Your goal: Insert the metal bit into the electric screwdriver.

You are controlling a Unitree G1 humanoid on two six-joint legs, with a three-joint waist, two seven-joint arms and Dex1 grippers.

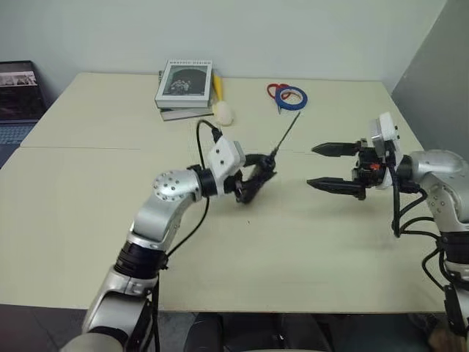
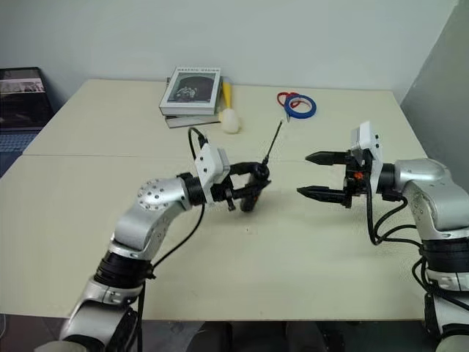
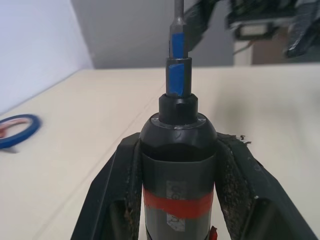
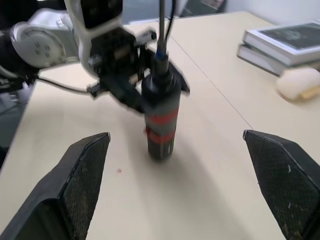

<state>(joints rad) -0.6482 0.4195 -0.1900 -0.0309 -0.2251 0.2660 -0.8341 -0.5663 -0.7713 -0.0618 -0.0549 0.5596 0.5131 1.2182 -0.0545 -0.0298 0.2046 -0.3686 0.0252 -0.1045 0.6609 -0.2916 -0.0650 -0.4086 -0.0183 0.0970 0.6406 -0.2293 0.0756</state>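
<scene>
Screwdriver [image 2: 249,192]: black and dark grey body with red bands, clamped upright between the 2 fingers of the left gripper [image 2: 251,188], above the middle of the table [image 2: 88,213]. Lower end hangs clear of the tabletop in the right wrist view; upper body partly covered by the fingers.
Metal bit [image 2: 272,144]: thin grey rod standing out of the screwdriver's tip, slanting up and away from the robot. Blue collar at its base seen in the left wrist view, where the rod's far end is cut off.
Right gripper [image 2: 316,174]: fingers spread wide, holding nothing, pointing at the screwdriver from the right, apart from it.
Far edge of table: 2 stacked books [image 1: 183,84]; a yellow and cream object [image 1: 220,105] just beside them, kind unclear; blue tape ring [image 1: 292,97] overlapping red-handled scissors [image 1: 276,91], blades hard to make out.
</scene>
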